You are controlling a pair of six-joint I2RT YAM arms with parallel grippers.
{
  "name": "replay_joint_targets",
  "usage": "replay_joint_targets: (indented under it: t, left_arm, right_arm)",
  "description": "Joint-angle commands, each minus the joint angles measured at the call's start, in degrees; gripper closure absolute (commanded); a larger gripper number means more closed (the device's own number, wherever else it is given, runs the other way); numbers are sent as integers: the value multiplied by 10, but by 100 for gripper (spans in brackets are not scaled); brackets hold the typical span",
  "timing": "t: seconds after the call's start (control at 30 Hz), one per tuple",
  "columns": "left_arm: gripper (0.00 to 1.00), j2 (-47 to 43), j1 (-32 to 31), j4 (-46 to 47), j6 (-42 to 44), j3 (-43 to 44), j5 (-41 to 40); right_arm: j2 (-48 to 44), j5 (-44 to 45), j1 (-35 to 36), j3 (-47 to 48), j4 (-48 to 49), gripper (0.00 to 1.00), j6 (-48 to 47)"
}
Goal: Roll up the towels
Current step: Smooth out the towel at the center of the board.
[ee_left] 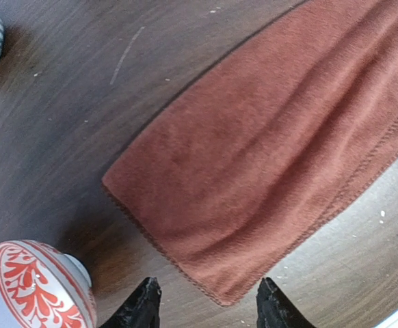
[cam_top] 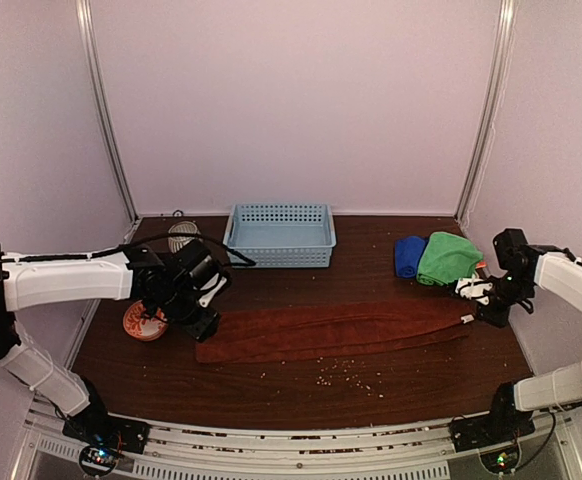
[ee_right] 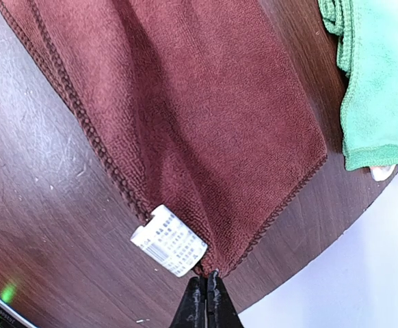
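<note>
Right tool [ee_right: 206, 279] pinching rust-red towel [ee_right: 185, 102], green towel [ee_right: 380, 82] near, left tool [ee_left: 209, 287] released by bowl [ee_left: 35, 287]

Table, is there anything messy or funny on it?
Yes: pale crumbs lie scattered on the dark wooden table, just in front of the long rust-red towel. At the far right, the bright green towel sits loosely rolled against the blue towel.
</note>
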Motion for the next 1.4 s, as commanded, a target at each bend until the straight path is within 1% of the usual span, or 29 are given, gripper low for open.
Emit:
replay_joint_targets:
  t: [0.0,0.07,0.1,0.17,0.23,0.27,0.33,0.37,0.4,0.5,0.63,0.7,0.8,0.93,1.1,1.27,1.37]
  left_arm:
    - [52,-10,-11,-2,-17,-6,34]
    - [52,6,-11,-31,-47,0,35]
    - [55,17,-11,-50,-66,6,34]
    - [60,30,-11,-90,-132,11,29]
    - [61,25,-11,-101,-179,-1,43]
    - [60,19,-11,-94,-197,-10,57]
    - [54,13,-8,-73,-228,-27,75]
    - [50,9,-6,-67,-248,-31,68]
    - [49,2,-4,-59,-266,-35,59]
    - [49,-39,13,-12,-309,-61,62]
    - [50,-105,53,77,-361,-139,122]
    - [52,-132,72,137,-388,-181,158]
    - [55,-159,81,215,-428,-244,201]
    - [60,-152,83,256,-447,-275,217]
    - [65,-133,85,286,-450,-289,240]
    - [67,-124,92,296,-450,-290,241]
    - [70,-117,96,294,-447,-289,242]
  right_arm:
    - [-8,-16,-2,-5,7,100,29]
    - [-5,-13,-2,-13,23,100,36]
    - [-1,-10,-2,-15,30,100,40]
    - [5,-13,-2,-18,39,100,46]
    - [6,-29,-2,-18,43,100,55]
    - [5,-35,-2,-18,46,100,60]
    - [5,-40,-3,-18,55,100,69]
    - [6,-39,-2,-18,58,100,74]
    - [6,-38,-2,-18,61,100,78]
    - [6,-44,-2,-23,69,100,83]
    - [5,-48,-2,-31,78,100,83]
    - [2,-47,-2,-35,83,100,82]
    - [3,-46,-2,-33,84,100,81]
    - [6,-47,-2,-26,86,100,82]
    - [18,-48,-3,-22,88,100,80]
    - [29,-44,-2,-23,93,100,79]
    - [34,-45,-2,-21,97,100,81]
